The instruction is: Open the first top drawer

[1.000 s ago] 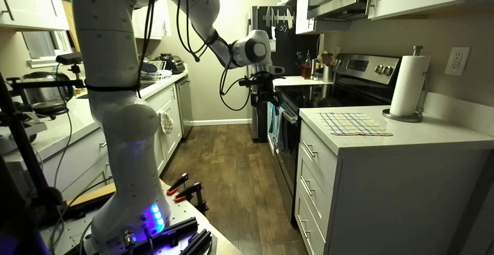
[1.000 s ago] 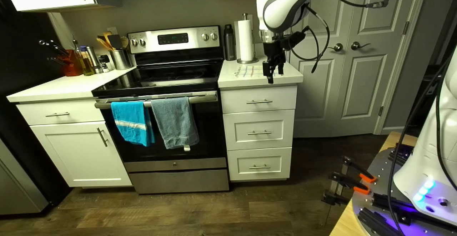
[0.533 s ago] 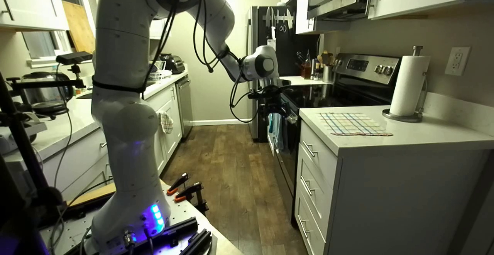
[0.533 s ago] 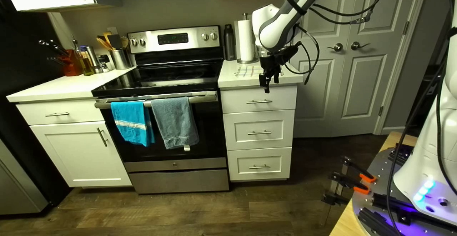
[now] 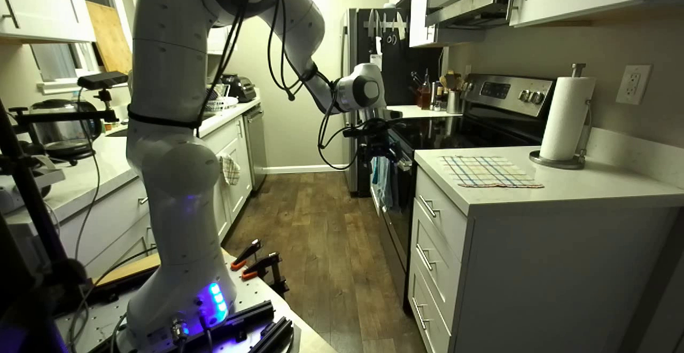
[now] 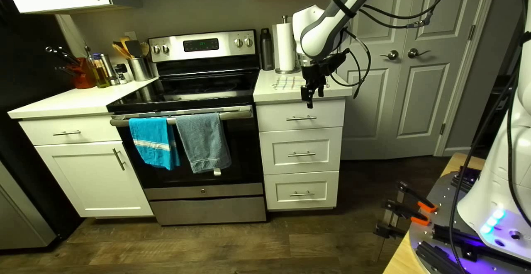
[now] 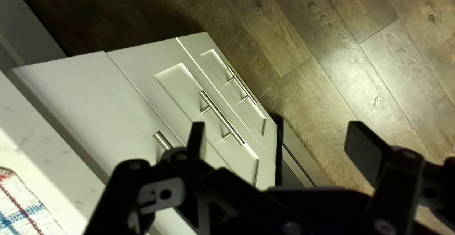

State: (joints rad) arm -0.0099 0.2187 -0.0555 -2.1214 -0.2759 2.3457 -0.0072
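Observation:
The first top drawer (image 6: pixel 271 118) is shut, with a plain white flat front under the counter right of the stove. It also shows in an exterior view (image 5: pixel 446 219) and in the wrist view (image 7: pixel 81 92). Its bar handle (image 6: pixel 301 118) is partly hidden in the wrist view behind the left finger, where its end shows (image 7: pixel 162 140). My gripper (image 7: pixel 276 132) is open and empty, with the fingers wide apart. In both exterior views it hangs pointing down in front of the cabinet. In an exterior view the gripper (image 6: pixel 314 99) appears just above the handle; no contact shows.
Two more white drawers, a middle one (image 6: pixel 278 145) and a bottom one (image 6: pixel 319 201), lie below. The counter (image 5: pixel 604 182) overhangs the drawer and holds a checked cloth (image 5: pixel 491 172) and a paper towel roll (image 5: pixel 566 118). The oven handle (image 6: pixel 236 115) with towels is beside the cabinet.
Since one second ago my gripper has moved down and closer to the cabinet, to about the height of the top drawer. Over the last half second almost nothing has moved. The drawer stays shut.

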